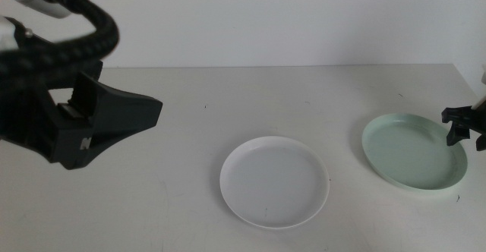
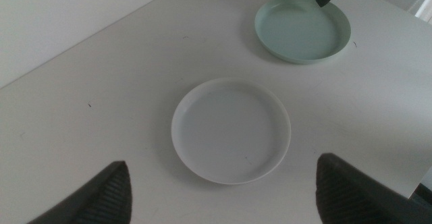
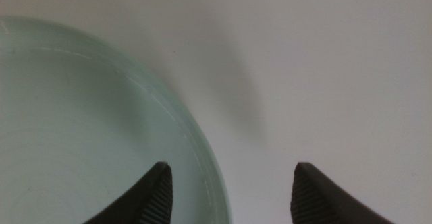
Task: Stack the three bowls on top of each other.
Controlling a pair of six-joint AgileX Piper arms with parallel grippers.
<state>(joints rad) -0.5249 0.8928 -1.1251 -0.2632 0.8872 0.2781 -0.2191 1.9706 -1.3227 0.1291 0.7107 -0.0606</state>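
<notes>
Mint bowl (image 1: 414, 155): right gripper (image 1: 464, 128) jaws spread astride rim; left gripper (image 2: 223, 190) wide open, high above table (image 1: 190, 100).

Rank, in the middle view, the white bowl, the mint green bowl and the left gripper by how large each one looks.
1. Left gripper: largest, but it is much nearer the camera, so this is uncertain.
2. White bowl and mint green bowl: they look alike in size; the right gripper hides part of the green rim.

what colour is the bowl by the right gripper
Mint green bowl, clearest in the left wrist view; right gripper is at its rim.
</notes>
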